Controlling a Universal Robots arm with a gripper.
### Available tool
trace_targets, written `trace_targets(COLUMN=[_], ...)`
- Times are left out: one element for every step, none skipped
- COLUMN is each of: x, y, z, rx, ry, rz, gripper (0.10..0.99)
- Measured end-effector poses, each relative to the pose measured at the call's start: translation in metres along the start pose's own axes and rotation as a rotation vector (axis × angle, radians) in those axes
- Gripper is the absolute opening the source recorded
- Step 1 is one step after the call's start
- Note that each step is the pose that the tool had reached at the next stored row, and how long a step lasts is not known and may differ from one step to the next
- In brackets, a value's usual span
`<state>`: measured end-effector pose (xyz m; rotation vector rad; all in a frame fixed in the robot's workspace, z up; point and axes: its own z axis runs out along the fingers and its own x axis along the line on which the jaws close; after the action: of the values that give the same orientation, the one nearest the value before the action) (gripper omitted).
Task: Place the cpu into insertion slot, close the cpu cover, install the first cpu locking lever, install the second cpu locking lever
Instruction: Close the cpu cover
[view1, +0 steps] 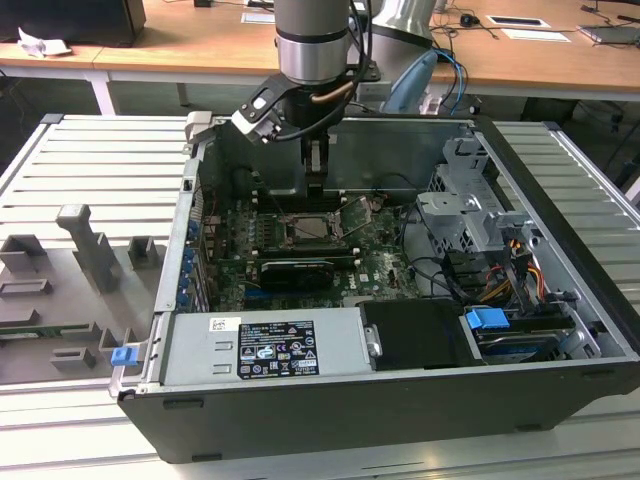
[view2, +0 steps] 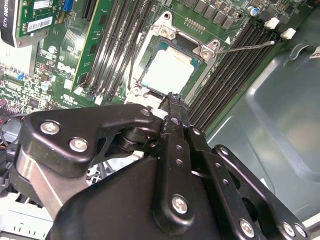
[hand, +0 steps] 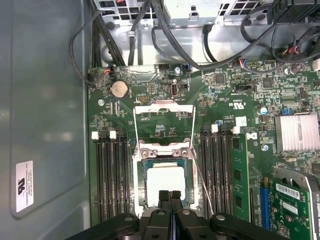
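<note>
Cpu (hand: 165, 184) lies flat in the insertion slot (hand: 140, 180) on the motherboard, inside the open computer case (view1: 560, 330). The cpu cover (hand: 164, 107) is swung back, off the chip. At the chip's edge hangs the pincer (hand: 169, 196), its fingers pressed together and holding nothing. A thin locking lever (view2: 247, 46) juts out beside the socket.

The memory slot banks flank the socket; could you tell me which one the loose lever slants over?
The bank beside the green card: the lever crosses its edge. The other bank borders the grey case wall.
</note>
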<state>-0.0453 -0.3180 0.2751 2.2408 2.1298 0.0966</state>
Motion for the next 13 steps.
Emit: trace_targets(x=[0.0000,0.0000,0.0001,0.0001,0.0002,0.0003,0.0004,0.0006,0.0007,0.0008,0.0009,0.0010,0.0011], y=[0.0001,0.0002,0.0003,0.0011,0.0021,0.0028,0.0034,0.0044,0.0052,0.0057,0.0065,0.0070,0.0074], z=[-0.0015,-0.0023,-0.0029,-0.0029,-0.0030,-0.0029,-0.0029,-0.0028,-0.0027,-0.0027,-0.0026,-0.0026,-0.0025], rx=[0.000,0.000,0.000,0.000,0.000,0.000,0.000,0.000,0.000,0.000,0.000,0.000,0.000], ry=[0.0000,0.0000,-0.0001,0.0002,0.0000,0.0000,0.0000,-0.0001,0.0000,0.0000,0.0000,0.0000,0.0000], rz=[0.000,0.000,0.000,0.000,0.000,0.000,0.000,0.000,0.000,0.000,0.000,0.000,0.000], gripper=[0.106,0.106,0.106,0.106,0.106,0.106,0.106,0.106,0.106,0.106,0.106,0.106,0.106])
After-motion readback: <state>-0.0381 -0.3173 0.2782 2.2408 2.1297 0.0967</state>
